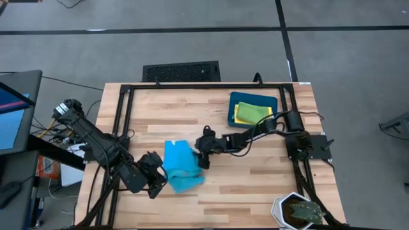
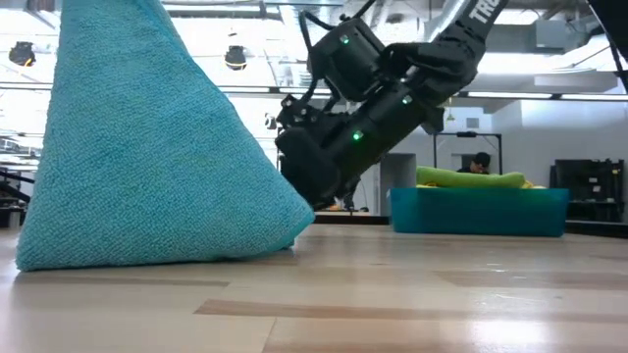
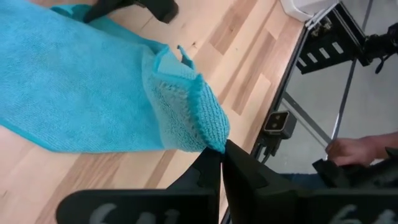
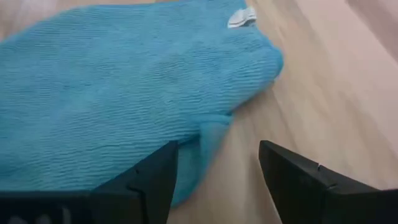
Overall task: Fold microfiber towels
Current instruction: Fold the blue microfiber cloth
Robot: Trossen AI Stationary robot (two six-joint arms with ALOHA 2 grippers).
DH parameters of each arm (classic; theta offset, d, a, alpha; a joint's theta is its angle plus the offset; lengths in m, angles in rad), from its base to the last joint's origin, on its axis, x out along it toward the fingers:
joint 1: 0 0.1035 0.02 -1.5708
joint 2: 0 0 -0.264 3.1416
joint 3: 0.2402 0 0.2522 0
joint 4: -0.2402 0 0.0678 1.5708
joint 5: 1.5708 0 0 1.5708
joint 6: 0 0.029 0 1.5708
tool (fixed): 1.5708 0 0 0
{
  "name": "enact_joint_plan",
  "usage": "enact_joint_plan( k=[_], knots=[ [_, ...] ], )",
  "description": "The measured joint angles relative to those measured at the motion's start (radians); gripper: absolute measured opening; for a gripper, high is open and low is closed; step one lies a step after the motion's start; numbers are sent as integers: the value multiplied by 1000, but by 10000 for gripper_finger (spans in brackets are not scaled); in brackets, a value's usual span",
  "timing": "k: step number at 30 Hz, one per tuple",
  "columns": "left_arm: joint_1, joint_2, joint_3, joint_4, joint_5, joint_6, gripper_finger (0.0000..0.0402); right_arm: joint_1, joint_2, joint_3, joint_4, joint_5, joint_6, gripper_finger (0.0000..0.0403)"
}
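- A light blue microfiber towel (image 1: 181, 166) lies partly folded near the middle of the wooden bench (image 1: 255, 179), toward the left arm's side.
- The left gripper (image 3: 222, 151) sits at the towel's edge nearest that arm; its fingers (image 3: 245, 171) are pinched closed on a bunched corner of the cloth, lifting it off the bench.
- In the low view the raised cloth stands as a tall blue peak (image 2: 147, 147) with its lower edge resting on the wood.
- The right gripper (image 4: 217, 168) hovers low over the opposite edge of the towel, fingers (image 4: 152, 177) spread wide apart and holding nothing; the cloth lies just in front of and partly between them.
- A small white tag (image 4: 241, 18) is sewn at a far corner of the towel; any print on it is too small to read.
- A dark teal bin (image 1: 253, 110) stands at the far right part of the bench, well apart from the blue towel, holding green (image 1: 252, 114) and yellow (image 1: 238, 110) towels.
- White lettering on the right arm (image 2: 481, 12) shows only "TR", cut off by the frame.
- A white pot with a plant (image 1: 298, 211) sits at the bench's near right corner.
- A person's hand (image 3: 351, 149) shows beyond the bench edge in the left wrist view.
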Motion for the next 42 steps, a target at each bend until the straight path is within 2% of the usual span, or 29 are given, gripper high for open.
enact_joint_plan(
  k=[3, 7, 10, 13, 14, 17, 21, 30, 35, 42],
  knots=[
    [0, 0, 0, -1, -13, -2, 0, 1, 1, 3, -19, -14, 23, 235],
    [0, 0, 0, -2, -23, 6, 0, -1, 12, 3, -30, -17, 38, 190],
    [0, 0, 0, -2, -37, 8, 0, -3, 12, 5, -43, -19, 72, 125],
    [0, 0, 0, -2, -40, 24, 0, -23, 3, 5, -55, -86, 125, 35],
    [0, 0, 0, -2, -40, 31, 0, -33, -6, 4, -61, -120, 150, 20],
    [0, 0, 0, -2, -40, 57, 0, -62, -67, 3, -84, -155, 241, 19],
    [0, 0, 0, -31, -39, 105, 0, -110, -227, 4, -178, -137, 273, 8],
    [26, -1, 0, -228, -99, 309, 0, -159, -639, 4, -600, 169, 299, 5],
    [61, -2, 0, -412, -141, 496, 0, -119, -832, 4, -808, 370, 374, 3],
    [107, -2, 36, -588, -282, 540, 0, -22, -964, 4, -995, 419, 579, 3]
  ],
)
